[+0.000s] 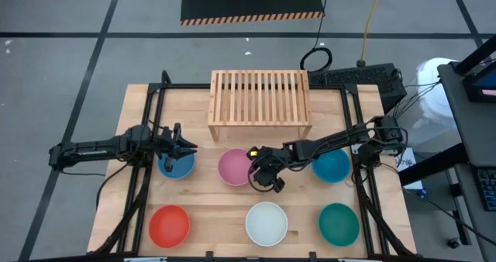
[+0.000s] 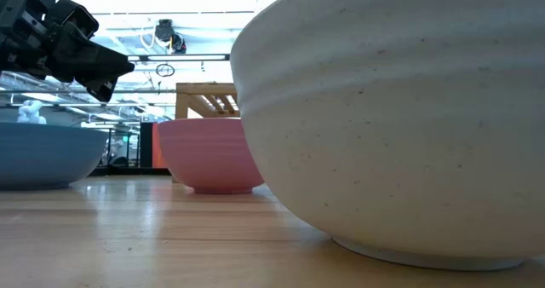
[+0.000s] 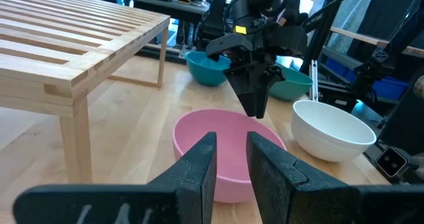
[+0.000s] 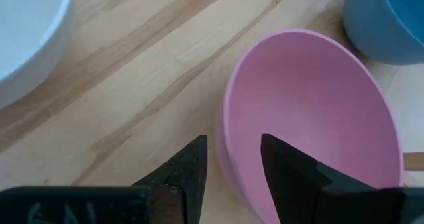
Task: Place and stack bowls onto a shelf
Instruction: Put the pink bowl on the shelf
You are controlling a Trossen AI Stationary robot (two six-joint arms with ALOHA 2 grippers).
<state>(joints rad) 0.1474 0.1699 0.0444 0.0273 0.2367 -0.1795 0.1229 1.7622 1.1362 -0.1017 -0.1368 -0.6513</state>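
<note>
Right hand (image 4: 232, 161) slightly open, empty, fingers straddling rim of pink bowl (image 4: 311, 111). Pink bowl on counter (image 1: 217, 200) just before wooden shelf (image 1: 260, 101). Left hand (image 1: 183, 146) slightly open, empty, above blue bowl (image 1: 175, 167) beside pink bowl.

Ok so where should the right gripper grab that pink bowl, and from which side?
Probably by the rim, from above. The pink bowl sits upright and empty with thin walls, too wide to span, so one finger inside and one outside pinches best. The right gripper is already open astride the rim on the bowl's right-arm side. The left gripper waits over the blue bowl.
</note>
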